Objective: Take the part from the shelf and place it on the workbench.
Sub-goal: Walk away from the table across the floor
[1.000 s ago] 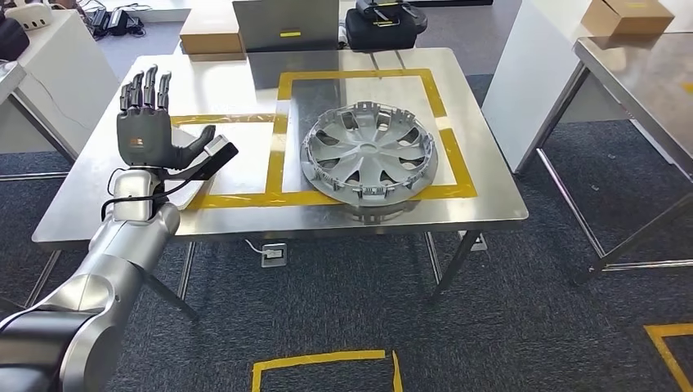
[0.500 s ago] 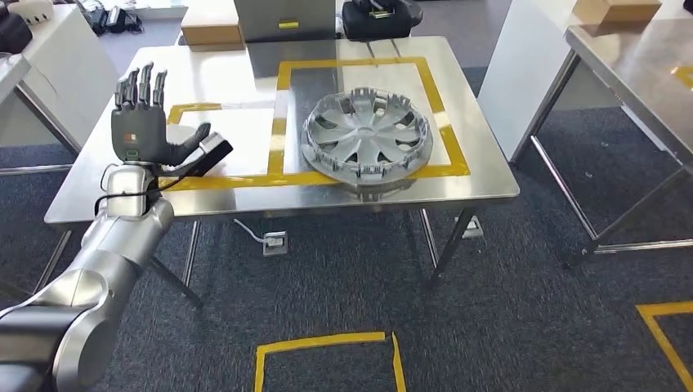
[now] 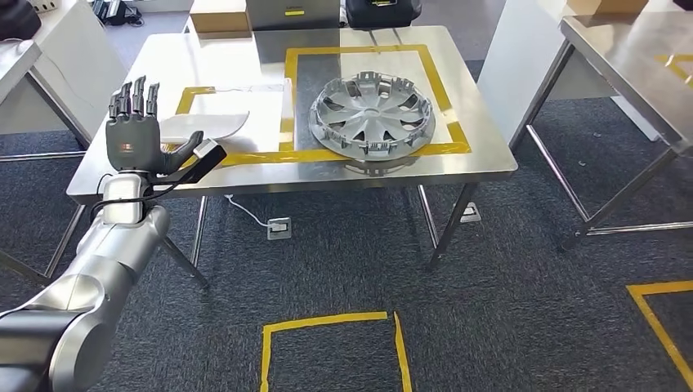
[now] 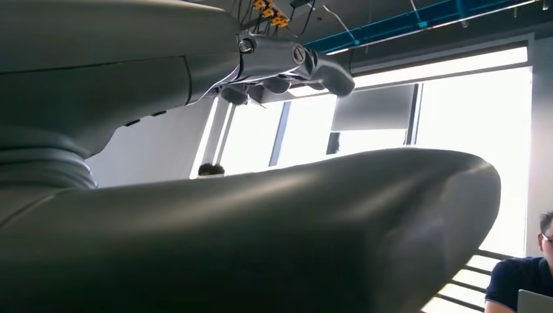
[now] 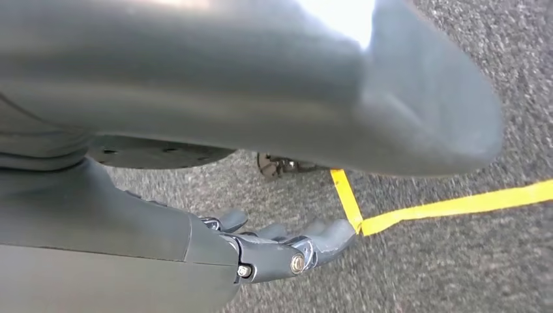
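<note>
The part, a silver wheel cover [image 3: 372, 114], lies flat on the steel workbench [image 3: 221, 61] inside a yellow tape rectangle. My left hand [image 3: 135, 139] is raised in front of the bench's near left edge, fingers straight up and apart, thumb out to the side, holding nothing. It is well to the left of the wheel cover. In the left wrist view, the left hand [image 4: 280, 222] has nothing in it. My right hand [image 5: 261, 251] hangs over the grey carpet with its fingers [image 5: 313, 241] loosely stretched out and nothing in them.
A white flat piece [image 3: 204, 126] lies in the bench's left taped box. A cardboard box [image 3: 216, 18] sits at the far edge. Another steel table [image 3: 646, 65] and a white panel [image 3: 523, 57] stand right. Yellow tape [image 3: 327, 322] marks the carpet. A person [image 4: 518, 280] sits nearby.
The camera has drawn back, so the bench and wheel cover sit higher and farther in the picture. My left hand has stayed raised and spread, with nothing in it.
</note>
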`<state>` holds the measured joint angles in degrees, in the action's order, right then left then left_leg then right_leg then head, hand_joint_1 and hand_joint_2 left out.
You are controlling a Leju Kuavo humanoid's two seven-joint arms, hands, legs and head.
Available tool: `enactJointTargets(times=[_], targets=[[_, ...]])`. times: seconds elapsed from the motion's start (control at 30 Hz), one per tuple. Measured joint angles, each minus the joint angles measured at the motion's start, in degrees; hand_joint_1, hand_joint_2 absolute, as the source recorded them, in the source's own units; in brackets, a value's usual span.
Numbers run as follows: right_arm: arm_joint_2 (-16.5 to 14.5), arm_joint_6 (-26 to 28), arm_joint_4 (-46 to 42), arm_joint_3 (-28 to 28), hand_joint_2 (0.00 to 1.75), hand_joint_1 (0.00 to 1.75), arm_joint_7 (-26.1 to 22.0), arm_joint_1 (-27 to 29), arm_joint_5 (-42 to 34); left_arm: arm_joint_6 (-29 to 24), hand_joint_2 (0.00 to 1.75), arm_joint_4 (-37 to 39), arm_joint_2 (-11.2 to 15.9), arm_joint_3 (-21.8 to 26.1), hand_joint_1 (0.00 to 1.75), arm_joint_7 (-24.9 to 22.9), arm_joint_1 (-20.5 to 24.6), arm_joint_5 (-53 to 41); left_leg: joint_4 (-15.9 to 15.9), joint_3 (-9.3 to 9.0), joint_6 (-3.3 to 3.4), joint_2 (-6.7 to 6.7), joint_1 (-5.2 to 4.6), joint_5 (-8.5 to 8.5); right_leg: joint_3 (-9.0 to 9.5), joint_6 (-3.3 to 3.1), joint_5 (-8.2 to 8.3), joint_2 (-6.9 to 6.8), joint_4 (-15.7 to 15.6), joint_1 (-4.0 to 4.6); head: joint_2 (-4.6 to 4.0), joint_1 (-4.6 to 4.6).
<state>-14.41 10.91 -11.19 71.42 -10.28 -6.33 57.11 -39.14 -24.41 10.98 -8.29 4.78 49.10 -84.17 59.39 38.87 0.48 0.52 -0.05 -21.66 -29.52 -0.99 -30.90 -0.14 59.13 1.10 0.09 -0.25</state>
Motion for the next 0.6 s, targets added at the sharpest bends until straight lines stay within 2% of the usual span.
enactJointTargets(times=[0.07, 0.1, 0.13, 0.17, 0.2, 0.23, 0.27, 0.3, 0.33, 0.37, 0.4, 0.43, 0.47, 0.5, 0.57, 0.6], targets=[[0.02, 0.05, 0.01, 0.01, 0.00, 0.00, -0.01, 0.14, 0.08, -0.12, 0.00, 0.14, 0.26, 0.01, 0.00, -0.05, -0.69, 0.15, -0.41, 0.04, -0.68, 0.09, 0.19, 0.82, -0.56, -0.34, 1.21, -0.06, -0.75, -0.04, 0.00, 0.15], [0.05, 0.09, 0.01, 0.01, 0.00, 0.00, -0.02, 0.16, 0.17, -0.14, 0.00, 0.20, 0.36, 0.01, 0.00, -0.24, -1.07, 0.15, -0.07, 0.34, -0.98, -0.01, 0.22, 0.14, -0.96, -0.63, 2.04, -0.13, -1.11, -0.23, 0.00, 0.14], [0.07, 0.12, 0.02, 0.01, 0.00, 0.00, -0.03, 0.17, 0.27, -0.16, 0.00, 0.24, 0.47, 0.01, 0.00, -0.47, -1.41, 0.15, 1.18, 0.85, -1.31, -0.13, 0.26, -1.63, -1.53, -0.86, 2.93, -0.18, -1.50, -0.45, 0.00, 0.10], [0.08, 0.11, 0.02, 0.01, 0.00, 0.00, -0.03, 0.16, 0.37, -0.19, 0.00, 0.28, 0.57, 0.01, 0.00, -0.74, -1.74, 0.15, 3.70, 1.63, -1.62, -0.24, 0.39, -4.43, -2.21, -0.99, 3.78, -0.23, -1.70, -0.64, 0.00, 0.04], [0.09, 0.11, 0.02, 0.01, 0.00, 0.00, -0.03, 0.17, 0.44, -0.23, 0.00, 0.33, 0.65, 0.02, 0.00, -1.03, -2.08, 0.16, 7.09, 2.45, -1.99, -0.29, 0.49, -7.49, -3.06, -1.06, 4.53, -0.20, -1.78, -0.74, 0.00, -0.08], [0.09, 0.10, 0.02, 0.01, 0.00, 0.00, -0.02, 0.22, 0.48, -0.28, 0.00, 0.37, 0.70, 0.03, 0.00, -1.23, -2.50, 0.18, 10.73, 3.09, -2.36, -0.29, 0.65, -9.76, -3.94, -1.00, 5.25, -0.20, -1.75, -0.85, 0.00, -0.13], [0.09, 0.09, 0.02, 0.01, 0.00, 0.00, 0.01, 0.27, 0.50, -0.36, 0.00, 0.40, 0.73, 0.05, 0.00, -1.39, -3.01, 0.23, 13.71, 3.29, -2.71, -0.30, 0.82, -10.71, -4.83, -0.86, 5.95, -0.21, -1.69, -0.99, 0.00, -0.15], [0.09, 0.10, 0.02, 0.01, 0.00, 0.00, 0.03, 0.30, 0.50, -0.44, 0.00, 0.42, 0.76, 0.08, 0.00, -1.49, -3.57, 0.31, 15.14, 2.70, -3.03, -0.29, 1.02, -10.19, -5.76, -0.65, 6.63, -0.22, -1.58, -1.16, 0.00, -0.17], [0.09, 0.10, 0.02, 0.01, 0.00, 0.00, 0.06, 0.31, 0.50, -0.55, 0.00, 0.43, 0.78, 0.12, 0.00, -1.54, -4.09, 0.43, 14.75, 1.27, -3.32, -0.29, 1.27, -8.78, -6.71, -0.39, 7.29, -0.23, -1.41, -1.36, 0.00, -0.18], [0.09, 0.11, 0.02, 0.01, 0.00, 0.00, 0.10, 0.30, 0.50, -0.63, 0.00, 0.35, 0.80, 0.17, 0.00, -1.58, -4.56, 0.56, 12.47, -1.16, -3.59, -0.29, 1.56, -7.35, -7.65, -0.06, 7.89, -0.24, -1.14, -1.57, 0.00, -0.21], [0.11, 0.12, 0.02, 0.01, 0.00, 0.00, 0.14, 0.29, 0.50, -0.70, 0.00, 0.21, 0.82, 0.24, 0.00, -1.65, -4.95, 0.67, 8.67, -4.27, -3.88, -0.32, 1.74, -7.09, -8.54, 0.34, 8.42, -0.23, -0.80, -1.68, 0.00, -0.28], [0.13, 0.14, 0.02, 0.01, 0.00, 0.00, 0.17, 0.29, 0.49, -0.79, 0.00, -0.07, 0.82, 0.31, 0.00, -1.75, -5.35, 0.75, 4.97, -7.02, -3.71, -0.44, 1.75, -7.60, -9.21, 0.76, 8.87, -0.21, -0.45, -1.72, 0.00, -0.35], [0.15, 0.18, 0.02, 0.01, 0.00, 0.00, 0.19, 0.29, 0.47, -0.88, 0.00, -0.38, 0.85, 0.40, 0.00, -1.91, -5.78, 0.80, 2.04, -8.89, -3.40, -0.52, 1.69, -8.51, -9.61, 1.17, 9.32, -0.18, -0.18, -1.69, 0.00, -0.41], [0.17, 0.23, 0.02, 0.01, 0.00, 0.00, 0.25, 0.30, 0.45, -0.96, 0.00, -0.63, 0.86, 0.50, 0.00, -2.09, -6.27, 0.82, 0.43, -9.70, -2.86, -0.59, 1.49, -9.35, -9.80, 1.58, 9.83, -0.14, -0.13, -1.65, 0.00, -0.46], [0.18, 0.32, 0.02, 0.01, 0.00, 0.00, 0.53, 0.42, 0.45, -1.05, 0.00, -0.90, 0.84, 0.73, 0.00, -2.37, -7.37, 0.84, 0.20, -9.01, -1.48, -0.45, 1.31, -8.91, -9.92, 2.31, 10.86, -0.06, -0.43, -1.76, 0.00, -0.44], [0.19, 0.32, 0.02, 0.01, 0.00, 0.00, 0.79, 0.50, 0.48, -1.05, 0.00, -0.94, 0.75, 0.83, 0.00, -2.52, -7.86, 0.79, 0.27, -8.54, -0.85, -0.34, 1.29, -8.33, -10.23, 2.65, 10.47, -0.02, -0.25, -1.86, 0.00, -0.42]])
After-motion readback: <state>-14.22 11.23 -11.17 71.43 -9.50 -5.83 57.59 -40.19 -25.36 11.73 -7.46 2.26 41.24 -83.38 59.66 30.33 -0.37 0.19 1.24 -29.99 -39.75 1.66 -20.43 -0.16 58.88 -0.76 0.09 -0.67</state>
